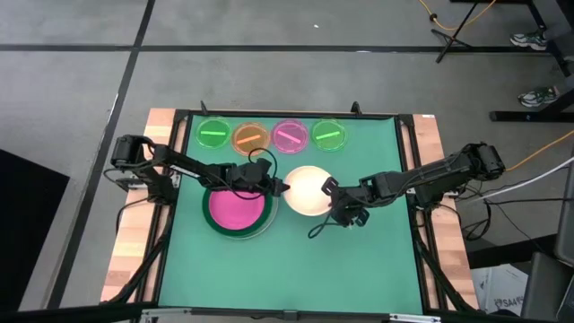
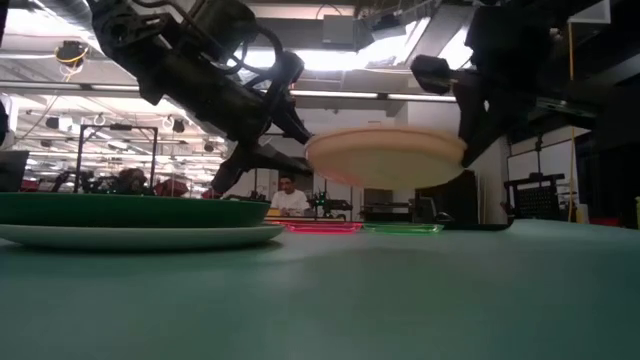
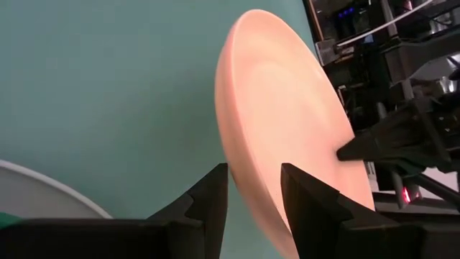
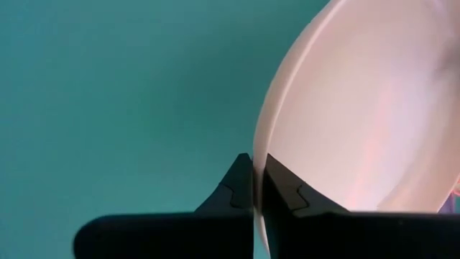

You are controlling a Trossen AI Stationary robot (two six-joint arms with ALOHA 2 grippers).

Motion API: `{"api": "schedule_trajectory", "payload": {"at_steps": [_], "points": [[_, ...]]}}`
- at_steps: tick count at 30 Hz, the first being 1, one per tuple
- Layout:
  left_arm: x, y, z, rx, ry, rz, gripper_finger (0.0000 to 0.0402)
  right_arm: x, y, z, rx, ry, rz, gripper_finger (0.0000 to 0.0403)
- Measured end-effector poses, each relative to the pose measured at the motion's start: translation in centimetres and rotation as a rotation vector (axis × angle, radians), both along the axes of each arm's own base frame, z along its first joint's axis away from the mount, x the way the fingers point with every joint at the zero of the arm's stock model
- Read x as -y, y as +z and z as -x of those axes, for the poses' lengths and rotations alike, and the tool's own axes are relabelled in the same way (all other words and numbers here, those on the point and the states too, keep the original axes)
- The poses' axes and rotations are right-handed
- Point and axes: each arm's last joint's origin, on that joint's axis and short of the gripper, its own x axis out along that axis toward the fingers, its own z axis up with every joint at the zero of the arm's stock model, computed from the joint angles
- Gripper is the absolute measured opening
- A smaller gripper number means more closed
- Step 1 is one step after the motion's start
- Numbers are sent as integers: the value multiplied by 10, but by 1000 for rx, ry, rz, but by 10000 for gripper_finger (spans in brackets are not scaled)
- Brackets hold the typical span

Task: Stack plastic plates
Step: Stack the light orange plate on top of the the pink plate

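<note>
Two grippers are on the cream plate (image 1: 307, 189) at once, one at each side of its rim, and it hangs level in the air, clear of the green table (image 1: 377, 260), as the low view shows. Right gripper (image 1: 329, 188) has its fingers closed tight on the plate's edge, pinching the rim w/ no gap between them in its own wrist view. Left gripper (image 1: 283, 187) sits at the opposite edge w/ its fingers (image 3: 210, 198) spread apart and the plate rim between them, one finger either side; can't tell if either pad actually touches. Just to the left of the cream plate lies a stack: magenta plate (image 1: 237, 209) on top, on the dark green plate (image 2: 130, 208), which rests on the white plate (image 2: 140, 236) at the bottom, flat on the table. Along the far edge, a row of 4 small translucent plates, well apart from the stack: green plate (image 1: 213, 135), orange plate (image 1: 251, 136), pink plate (image 1: 290, 135), second green plate (image 1: 328, 135), each w/ a bright stripe across it. Both arms reach in from the table's sides toward the middle. Far back in the room beyond the table a person (image 2: 290, 196) sits, small in the low view
</note>
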Motion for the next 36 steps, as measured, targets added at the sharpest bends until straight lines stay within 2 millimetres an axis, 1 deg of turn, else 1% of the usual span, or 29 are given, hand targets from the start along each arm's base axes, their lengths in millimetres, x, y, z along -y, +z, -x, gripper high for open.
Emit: {"api": "schedule_trajectory", "payload": {"at_steps": [7, 26, 36], "points": [[0, 0, 0, -1, -17, 9, 123, -1, 2, -4, 46, 2, -14, 0], [0, 0, 0, 3, -19, 11, 122, -1, 3, -4, 52, 0, -11, 1], [0, 0, 0, 3, -12, 10, 87, -1, 3, -4, 51, 2, -14, 1]]}}
